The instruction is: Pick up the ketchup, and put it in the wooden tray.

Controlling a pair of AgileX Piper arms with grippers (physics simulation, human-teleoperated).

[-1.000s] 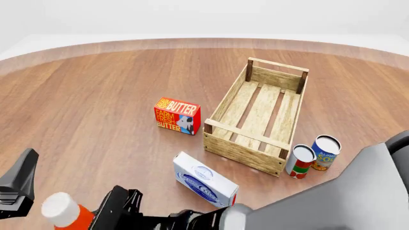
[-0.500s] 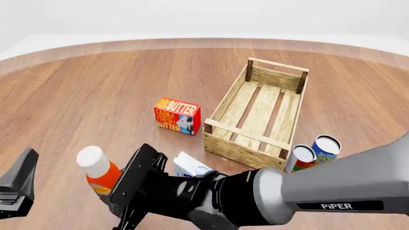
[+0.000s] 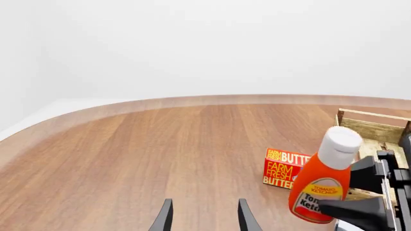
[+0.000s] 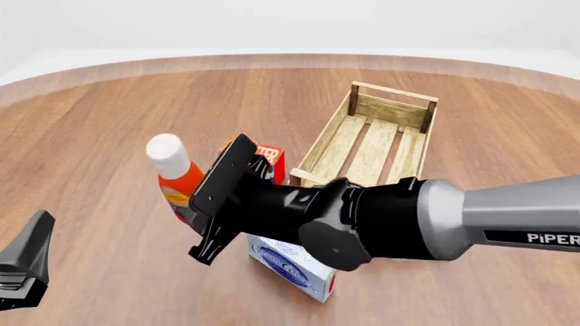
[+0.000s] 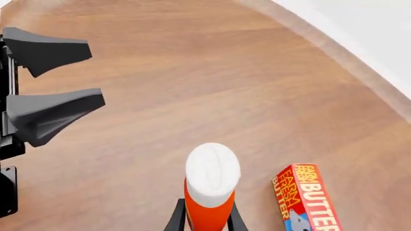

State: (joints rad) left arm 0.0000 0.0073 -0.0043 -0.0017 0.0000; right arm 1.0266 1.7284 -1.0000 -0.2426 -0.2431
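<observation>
The ketchup [image 4: 175, 178], a red-orange bottle with a white cap, hangs above the table, tilted a little, with my right gripper [image 4: 194, 204] shut on its lower body. It is left of the wooden tray [image 4: 409, 112] and in front of the butter box. From the right wrist view the ketchup [image 5: 209, 191] stands between the two fingers [image 5: 174, 220]. The left wrist view shows the ketchup [image 3: 322, 183] held off to the side. My left gripper [image 3: 204, 219] is open and holds nothing; it sits low at the near left [image 4: 23, 266].
A red butter box [image 4: 270, 155] lies partly hidden behind the right gripper. A white-and-blue box [image 4: 292, 267] lies under the right arm. The arm hides the table to the tray's near right. Bare wood lies to the far left.
The right gripper has lifted the ketchup up off the near table and carried it away from me and to the right, toward the butter box. The left gripper has not moved.
</observation>
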